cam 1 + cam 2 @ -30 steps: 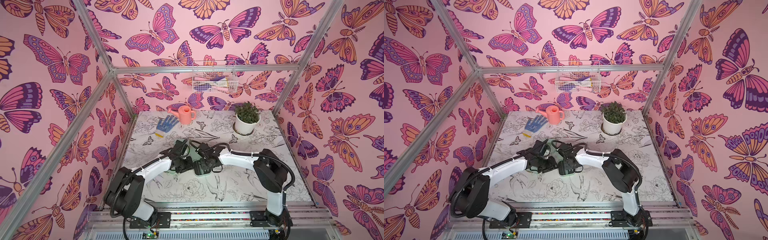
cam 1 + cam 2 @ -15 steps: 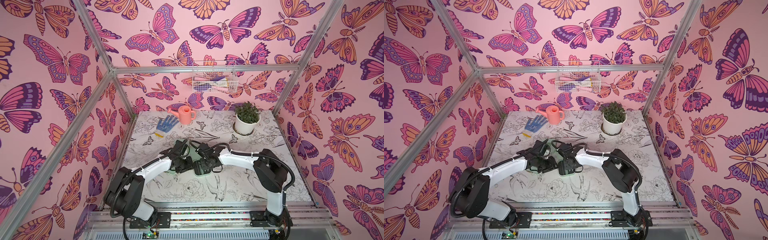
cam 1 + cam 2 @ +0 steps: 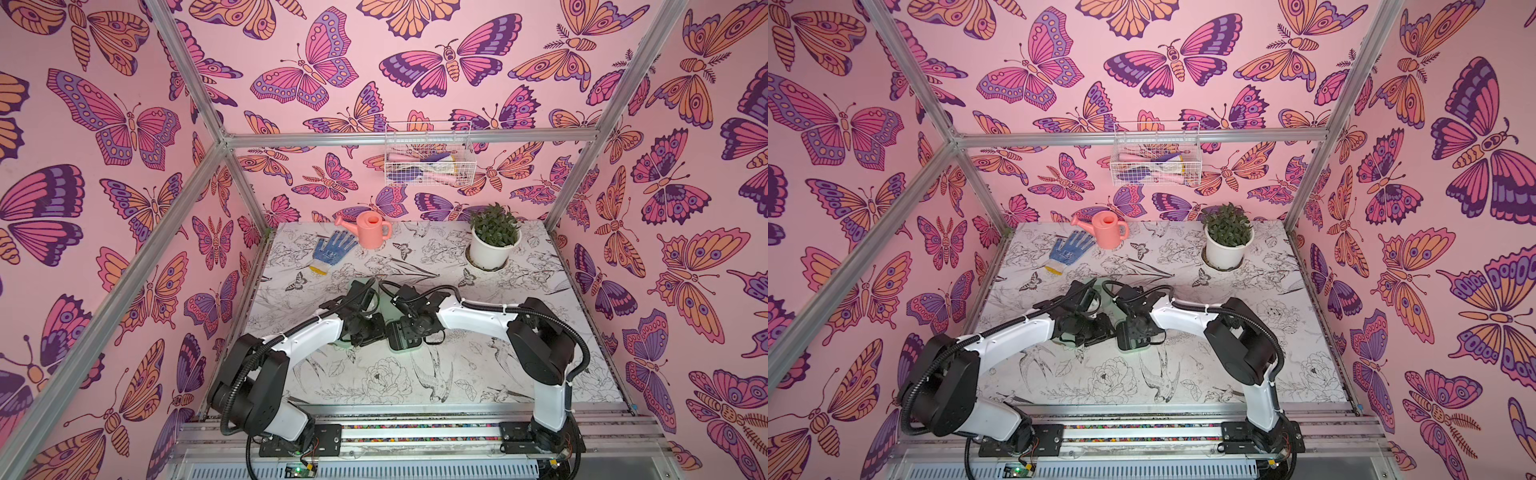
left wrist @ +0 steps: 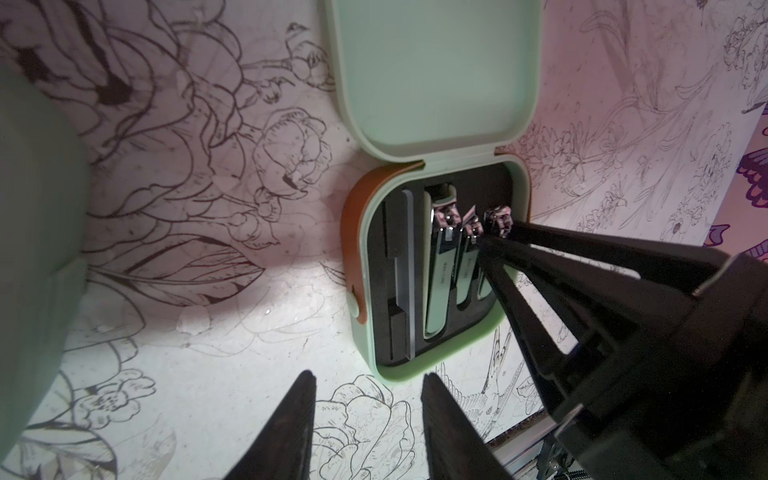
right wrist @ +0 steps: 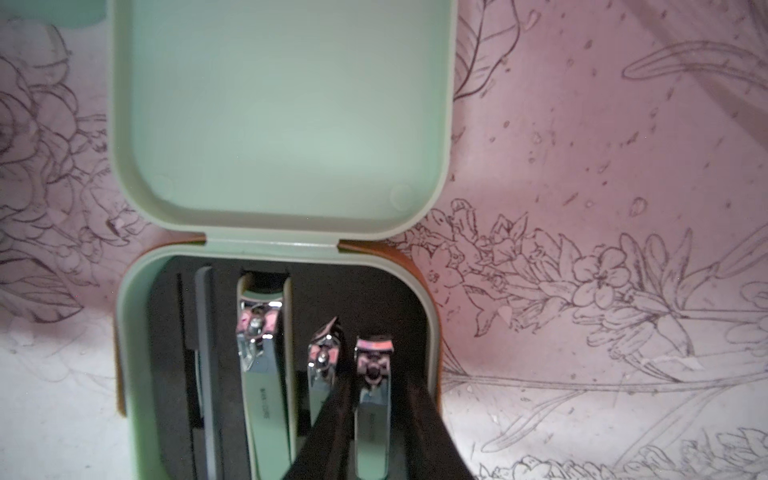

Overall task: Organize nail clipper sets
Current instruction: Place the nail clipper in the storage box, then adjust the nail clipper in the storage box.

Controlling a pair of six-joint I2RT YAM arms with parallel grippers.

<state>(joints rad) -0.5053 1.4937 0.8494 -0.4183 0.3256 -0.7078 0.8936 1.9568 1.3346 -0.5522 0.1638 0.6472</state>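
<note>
An open mint-green case point(image 5: 137, 374) lies on the table with its lid point(image 5: 282, 116) folded flat. Its black tray holds a slim file point(image 5: 203, 324), a large clipper point(image 5: 266, 374), a slanted clipper point(image 5: 322, 365) and a small clipper point(image 5: 372, 361). My right gripper point(image 5: 376, 395) is open, its fingers straddling the small clipper with slim gaps beside it. My left gripper point(image 4: 368, 376) is open and holds nothing, hovering over the table at the case's point(image 4: 436, 361) near corner. Another mint-green case point(image 4: 33, 208) fills that view's edge. In both top views the two grippers point(image 3: 365, 332) point(image 3: 405, 336) meet mid-table.
A blue dotted glove point(image 3: 330, 251), a pink watering can point(image 3: 372, 228) and a potted plant point(image 3: 494, 237) stand along the back of the table. A wire basket point(image 3: 428, 158) hangs on the back wall. Aluminium frame posts rise at the corners.
My right gripper's jaws have widened a little. Both arms have stayed almost in place.
</note>
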